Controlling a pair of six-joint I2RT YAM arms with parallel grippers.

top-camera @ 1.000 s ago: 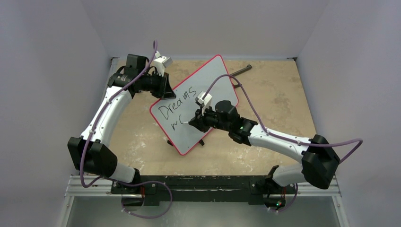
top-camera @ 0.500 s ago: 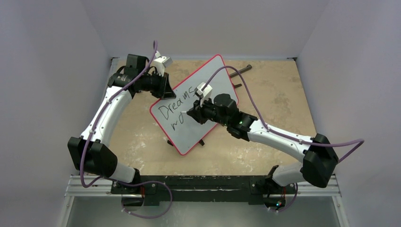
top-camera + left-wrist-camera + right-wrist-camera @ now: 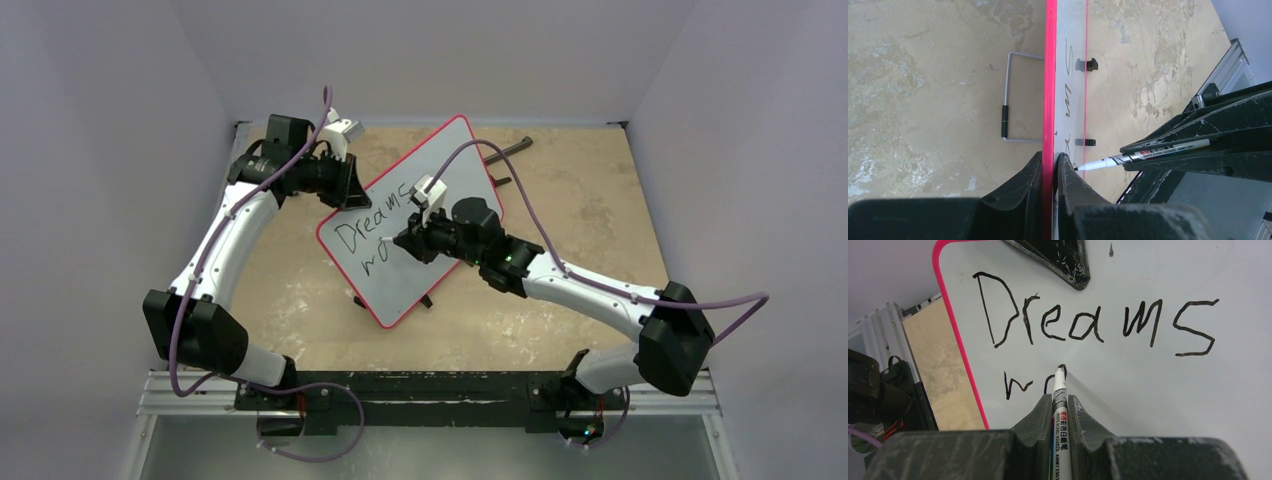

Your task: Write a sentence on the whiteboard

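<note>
The whiteboard [image 3: 450,160], white with a thin red rim, stands tilted in the middle of the table. Its sentence [image 3: 1088,325] reads "Dreams" in black, and a second line [image 3: 1020,385] shows "w" and a partly drawn round letter. My left gripper [image 3: 350,187] is shut on the board's red rim [image 3: 1050,100] at its upper left edge, one finger on each face. My right gripper [image 3: 1060,409] is shut on a white board marker [image 3: 1059,382]. The marker's tip rests on the board at the top of the round letter.
A wire stand [image 3: 1008,95] and two small black clips [image 3: 1087,64] belong to the board. A dark rod [image 3: 510,150] lies on the tan tabletop behind it. Grey walls close three sides, and a metal rail [image 3: 430,392] runs along the near edge.
The right gripper has moved the marker slightly up the board; the stroke after the "w" has grown from an open curve into a rounder letter. The left gripper has not moved.
</note>
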